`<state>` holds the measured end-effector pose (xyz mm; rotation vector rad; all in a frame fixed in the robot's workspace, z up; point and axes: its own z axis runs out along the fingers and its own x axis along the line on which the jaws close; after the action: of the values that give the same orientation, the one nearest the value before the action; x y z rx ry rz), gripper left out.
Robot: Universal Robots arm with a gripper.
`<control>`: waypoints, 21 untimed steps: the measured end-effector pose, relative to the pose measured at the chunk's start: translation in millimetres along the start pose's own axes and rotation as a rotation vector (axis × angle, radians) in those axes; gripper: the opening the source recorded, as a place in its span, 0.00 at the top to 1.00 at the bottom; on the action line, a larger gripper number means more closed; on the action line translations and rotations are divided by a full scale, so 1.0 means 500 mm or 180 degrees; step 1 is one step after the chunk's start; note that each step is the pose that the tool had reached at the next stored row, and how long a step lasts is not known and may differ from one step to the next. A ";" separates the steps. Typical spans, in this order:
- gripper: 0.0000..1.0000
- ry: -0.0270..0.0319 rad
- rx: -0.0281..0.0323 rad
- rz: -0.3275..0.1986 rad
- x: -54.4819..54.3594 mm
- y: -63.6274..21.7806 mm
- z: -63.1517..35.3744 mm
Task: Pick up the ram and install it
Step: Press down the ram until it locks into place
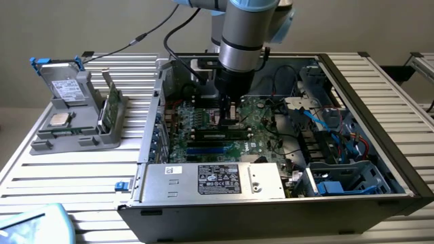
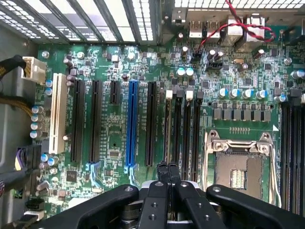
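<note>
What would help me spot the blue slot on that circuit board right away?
Look inside the open computer case at the green motherboard. Long slots lie side by side there, next to the empty processor socket. The blue slot is the only bright blue one: its immediate neighbours are black slots, and a white slot lies further off.

Green motherboard speckled with tiny silver and black parts, and one bright blue slot among black ones, a cream-white slot beside them. Black fingers. Red wires curl above. In the exterior view, a grey holder with blue clips sits on the white slatted desk, a green ram upright in it.
</note>
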<state>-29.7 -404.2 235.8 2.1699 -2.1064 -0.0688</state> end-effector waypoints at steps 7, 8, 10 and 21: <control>0.89 0.0000 0.0000 0.0000 -0.001 0.004 0.009; 0.89 0.0000 0.0000 0.0000 -0.001 0.004 0.011; 0.89 0.0000 0.0000 0.0000 -0.001 0.003 0.014; 0.89 0.0000 0.0000 0.0000 -0.001 0.004 0.023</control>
<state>-33.0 -404.2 224.5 2.1699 -2.1064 -0.0686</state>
